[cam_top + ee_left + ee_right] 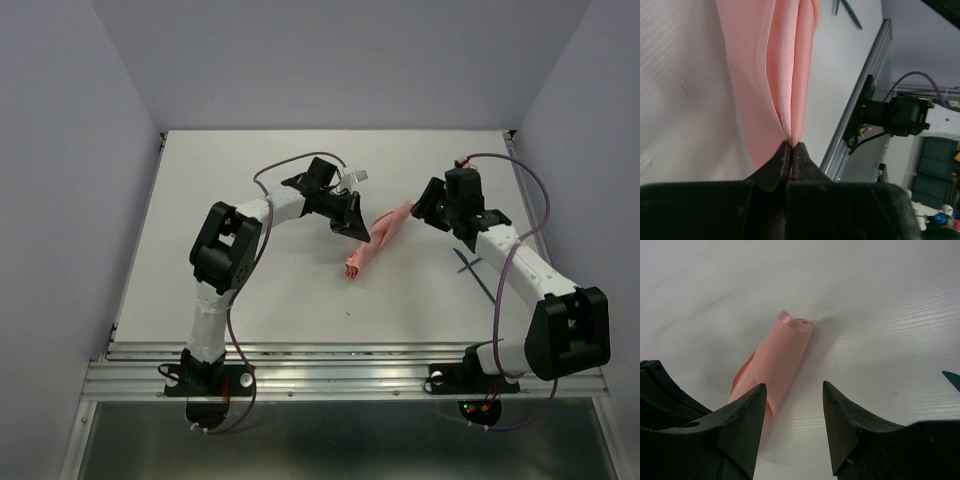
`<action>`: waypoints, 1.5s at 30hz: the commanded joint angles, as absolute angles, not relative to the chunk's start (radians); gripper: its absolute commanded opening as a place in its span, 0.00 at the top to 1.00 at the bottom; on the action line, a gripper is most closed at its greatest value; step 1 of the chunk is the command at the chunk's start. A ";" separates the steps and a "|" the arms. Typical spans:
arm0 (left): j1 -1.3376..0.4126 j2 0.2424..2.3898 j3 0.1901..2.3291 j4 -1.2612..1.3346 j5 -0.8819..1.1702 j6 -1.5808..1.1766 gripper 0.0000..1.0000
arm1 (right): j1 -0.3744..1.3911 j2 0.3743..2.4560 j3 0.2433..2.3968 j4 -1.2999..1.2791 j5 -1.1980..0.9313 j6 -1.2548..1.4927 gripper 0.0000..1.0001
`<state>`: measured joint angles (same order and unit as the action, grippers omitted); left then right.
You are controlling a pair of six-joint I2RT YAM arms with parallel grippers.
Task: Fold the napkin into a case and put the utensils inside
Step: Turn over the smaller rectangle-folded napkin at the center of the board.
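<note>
Napkin (377, 240) lay mid-table (250, 300) as a narrow, loosely rolled strip, slanting between my two arms. To do this fold well, I judged I should hold the pinched middle low and steady. Then bring one end over squarely so the layers stack flat, not twisted, with a pocket mouth left open for the utensils (474, 268). Those lay apart on the table by my right arm, not yet inside. Left gripper (791, 146) was fully closed, nipping a thin fold of the pink cloth at its tips. Right gripper (794, 389) stood roughly half open, holding nothing, jaws short of the strip's far end. One finger sat at the cloth's edge, contact unclear.
</note>
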<state>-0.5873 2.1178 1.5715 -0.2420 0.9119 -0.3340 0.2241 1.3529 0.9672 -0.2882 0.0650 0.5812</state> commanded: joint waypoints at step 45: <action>-0.393 1.783 1.298 -0.229 0.379 -0.319 0.77 | 0.103 1.331 0.851 -0.405 0.089 0.594 0.41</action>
<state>-0.3294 1.8408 1.3365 -0.1909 0.4709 -0.3759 0.1028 1.3376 0.8600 -0.3950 0.1040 0.5812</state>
